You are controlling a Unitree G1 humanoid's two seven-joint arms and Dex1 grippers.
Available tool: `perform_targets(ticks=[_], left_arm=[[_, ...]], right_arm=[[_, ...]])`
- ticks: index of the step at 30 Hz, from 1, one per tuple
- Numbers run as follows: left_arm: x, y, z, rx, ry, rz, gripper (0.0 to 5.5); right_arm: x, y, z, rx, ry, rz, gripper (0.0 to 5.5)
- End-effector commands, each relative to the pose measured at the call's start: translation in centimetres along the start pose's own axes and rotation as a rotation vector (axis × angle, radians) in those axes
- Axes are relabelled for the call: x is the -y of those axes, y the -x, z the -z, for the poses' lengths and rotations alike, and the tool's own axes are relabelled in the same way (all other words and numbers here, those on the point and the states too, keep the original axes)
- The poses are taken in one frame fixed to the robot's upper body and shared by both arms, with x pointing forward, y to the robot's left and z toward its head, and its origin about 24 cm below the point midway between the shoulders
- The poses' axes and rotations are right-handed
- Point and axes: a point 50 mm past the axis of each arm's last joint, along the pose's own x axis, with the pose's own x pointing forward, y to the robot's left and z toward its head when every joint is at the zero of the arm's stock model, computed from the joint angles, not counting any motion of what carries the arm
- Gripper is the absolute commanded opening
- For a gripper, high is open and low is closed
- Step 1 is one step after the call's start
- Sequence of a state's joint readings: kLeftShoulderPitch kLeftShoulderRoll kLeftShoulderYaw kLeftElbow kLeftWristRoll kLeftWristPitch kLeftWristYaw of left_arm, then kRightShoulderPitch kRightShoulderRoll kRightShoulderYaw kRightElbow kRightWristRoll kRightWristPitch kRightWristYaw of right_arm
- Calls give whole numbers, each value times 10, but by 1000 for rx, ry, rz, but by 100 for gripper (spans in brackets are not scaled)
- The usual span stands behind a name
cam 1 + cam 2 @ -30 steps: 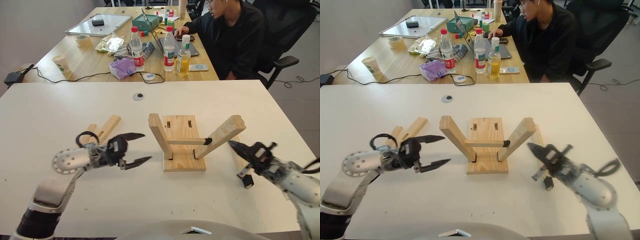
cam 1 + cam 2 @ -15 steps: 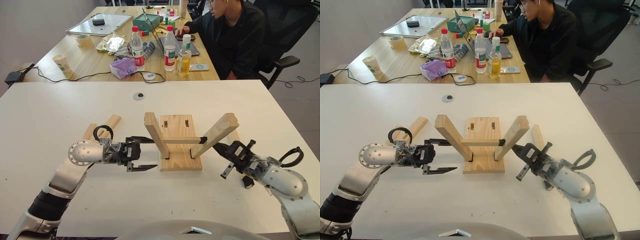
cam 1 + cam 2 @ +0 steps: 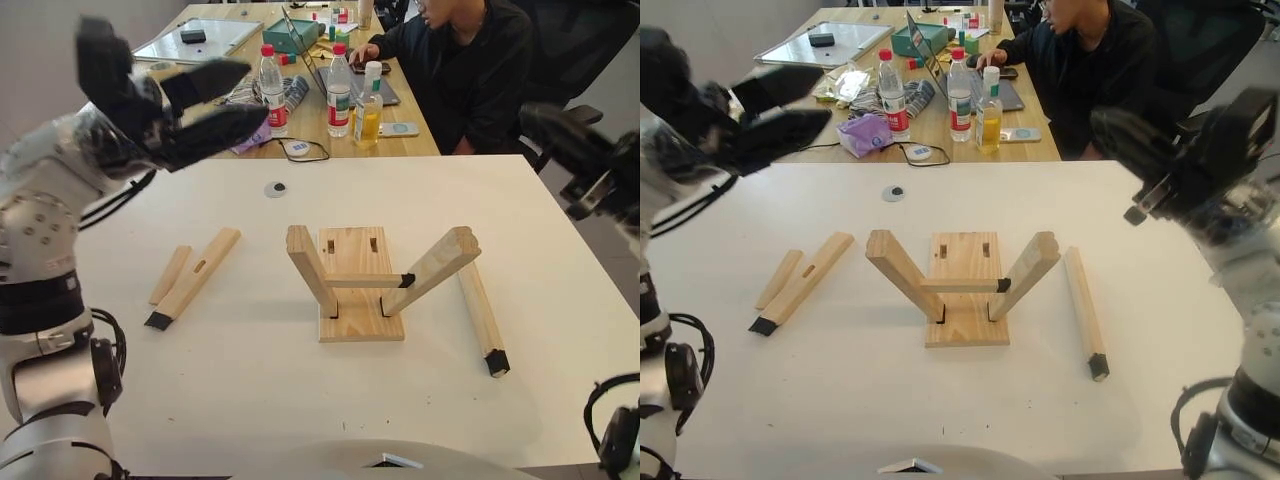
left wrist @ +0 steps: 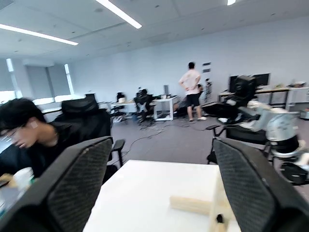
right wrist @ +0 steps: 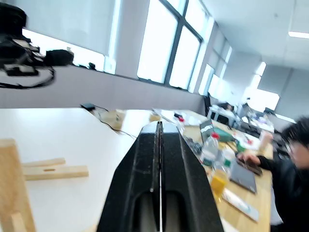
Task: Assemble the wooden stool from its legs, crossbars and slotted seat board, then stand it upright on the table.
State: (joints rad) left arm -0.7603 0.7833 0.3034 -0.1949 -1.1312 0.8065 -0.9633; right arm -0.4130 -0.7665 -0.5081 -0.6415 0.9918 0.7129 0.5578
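Found the left gripper high over the far-left corner of the tabletop, with fingers spread wide and nothing between them. Found the right gripper high beside the far-right corner, with fingers pressed together and nothing held. Located the seat board flat near the middle of the tabletop, with a left fitted leg and a right fitted leg seated at its near end, splayed outward and joined by a crossbar. Noted two open slots at the far end of the board. Located one loose leg just right of the board, toward the right edge, and a second loose leg beside a short crossbar toward the left edge. Judged assembly roughly half complete and the step in hand to be fetching a loose leg. Advised gripping that leg near mid-length, presenting its end square to an open slot, pressing straight down, and bracing the board with the other gripper against sliding on the smooth white surface. Observed a small disc near the far edge, and beyond it a wooden desk carrying bottles in an open office.
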Motion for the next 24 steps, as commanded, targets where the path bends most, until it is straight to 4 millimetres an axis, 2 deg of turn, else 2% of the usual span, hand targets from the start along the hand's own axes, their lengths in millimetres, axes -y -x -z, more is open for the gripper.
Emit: perform_targets(ticks=[1,3,5,8,10,12,14,15,16,19,21,24], left_arm=[[13,-12,-51,104,-36,102,381],[20,-17,-45,80,-20,127,381],[23,-20,-27,43,35,129,381],[32,-22,34,-148,120,115,381],[43,-19,97,-254,265,91,381],[64,-14,150,-362,375,105,381],[84,-4,192,-495,380,132,381],[86,-1,203,-526,374,133,381],[85,1,208,-540,363,127,381],[69,1,205,-514,323,91,381],[58,1,195,-481,295,74,381],[31,5,175,-453,207,10,381]], right_arm=[[-2,-8,-26,33,32,-52,0],[-4,-7,-24,12,23,-58,0],[-11,-5,-10,-66,5,-75,0],[-36,4,35,-311,-8,-152,0],[-61,19,80,-518,-85,-226,0],[-85,38,120,-672,-147,-280,0],[-90,47,140,-720,-134,-259,0],[-87,48,143,-713,-120,-231,0],[-82,47,142,-693,-113,-199,0],[-72,44,138,-647,-83,-153,0],[-68,39,130,-598,-81,-144,0],[-53,26,106,-456,-82,-88,0]])
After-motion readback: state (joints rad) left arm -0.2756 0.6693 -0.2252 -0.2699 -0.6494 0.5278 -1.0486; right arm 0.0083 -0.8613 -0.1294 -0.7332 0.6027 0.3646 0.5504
